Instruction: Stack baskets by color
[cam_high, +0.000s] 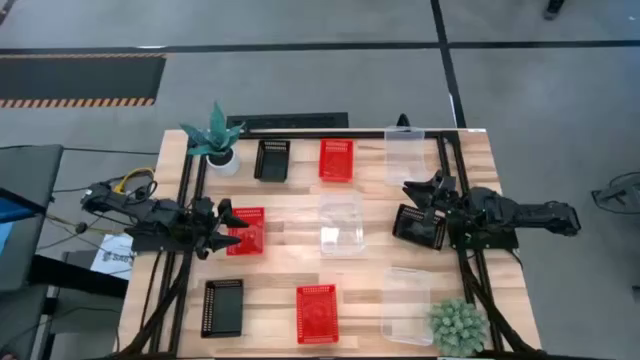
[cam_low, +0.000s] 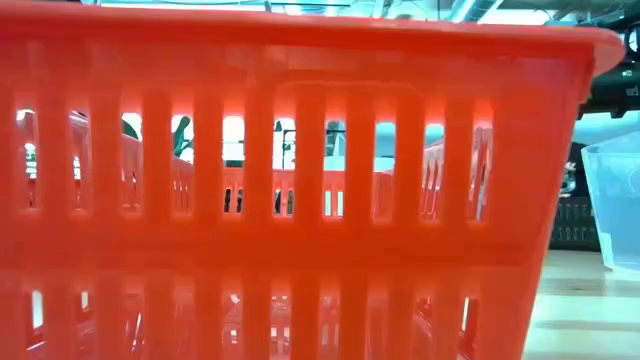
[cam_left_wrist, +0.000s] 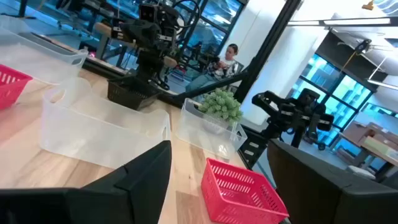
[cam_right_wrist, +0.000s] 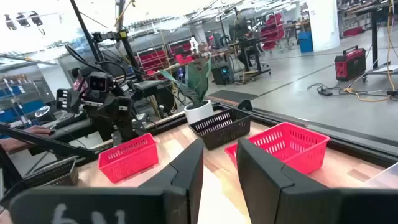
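**Nine baskets spread on the tabletop, both arms over the middle row**

High view: the baskets lie in three rows on the wooden tabletop (cam_high: 300, 285). Far row: a black basket (cam_high: 272, 159), a red basket (cam_high: 336, 159) and a clear basket (cam_high: 404, 155). Middle row: a red middle basket (cam_high: 250, 230), a clear middle basket (cam_high: 341, 224) and a black middle basket (cam_high: 418, 227). Near row: a black near basket (cam_high: 222, 306), a red near basket (cam_high: 316, 312) and a clear near basket (cam_high: 406, 305). The left gripper (cam_high: 232, 229) is at the red middle basket's left edge; the right gripper (cam_high: 425, 198) is over the black middle basket. A leafy plant (cam_high: 214, 138) stands far left, a round green plant (cam_high: 458, 324) near right.

Low view: the red near basket's slotted wall fills almost everything; a clear basket's corner, a black basket and part of a black arm show at the right.

Left wrist view: the left jaws stand wide apart with nothing between them. A person (cam_left_wrist: 229, 57) sits beyond the tabletop.

Right wrist view: the right jaws stand partly open with an empty gap between them.
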